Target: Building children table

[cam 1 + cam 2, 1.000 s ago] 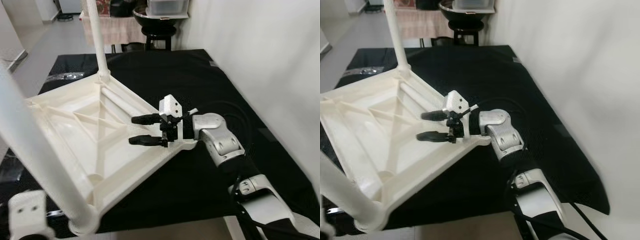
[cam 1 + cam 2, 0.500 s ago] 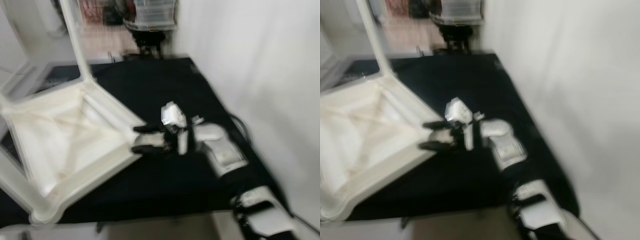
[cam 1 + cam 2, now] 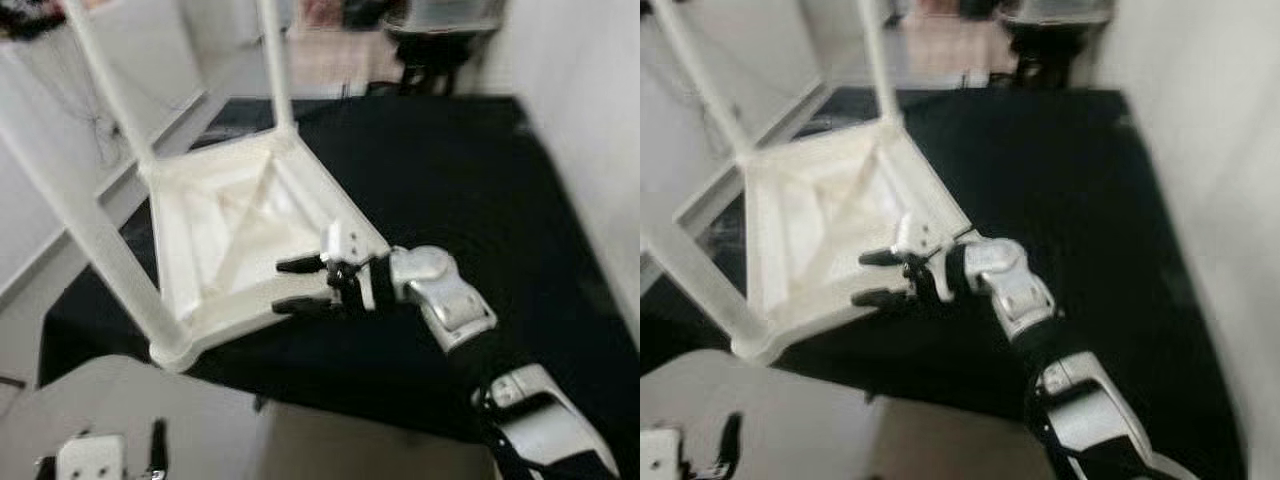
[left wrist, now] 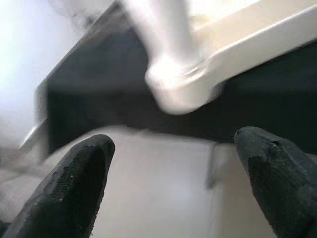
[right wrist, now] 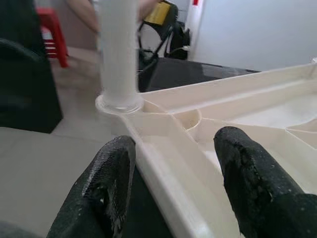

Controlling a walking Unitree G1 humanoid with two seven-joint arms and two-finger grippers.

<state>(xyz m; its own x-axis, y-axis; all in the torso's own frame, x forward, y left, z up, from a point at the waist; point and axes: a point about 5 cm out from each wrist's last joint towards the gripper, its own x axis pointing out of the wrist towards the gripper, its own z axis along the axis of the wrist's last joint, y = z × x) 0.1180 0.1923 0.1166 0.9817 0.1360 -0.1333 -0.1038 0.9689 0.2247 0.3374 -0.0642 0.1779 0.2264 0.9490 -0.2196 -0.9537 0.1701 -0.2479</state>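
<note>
Compared with a second ago, the right gripper (image 3: 300, 285) is reaching the same corner of the upturned table top (image 3: 235, 235), fingers parted around its rim, on the black cloth (image 3: 450, 170). Left gripper (image 4: 173, 188) is hanging released.

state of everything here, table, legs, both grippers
children's table top: upside down on the black cloth, ribbed underside up
table legs: three standing up from its corners, the corner by the right gripper bare
right gripper: open, fingers over the table top's edge
left gripper: open, down at the black cloth's height, holding nothing
</note>
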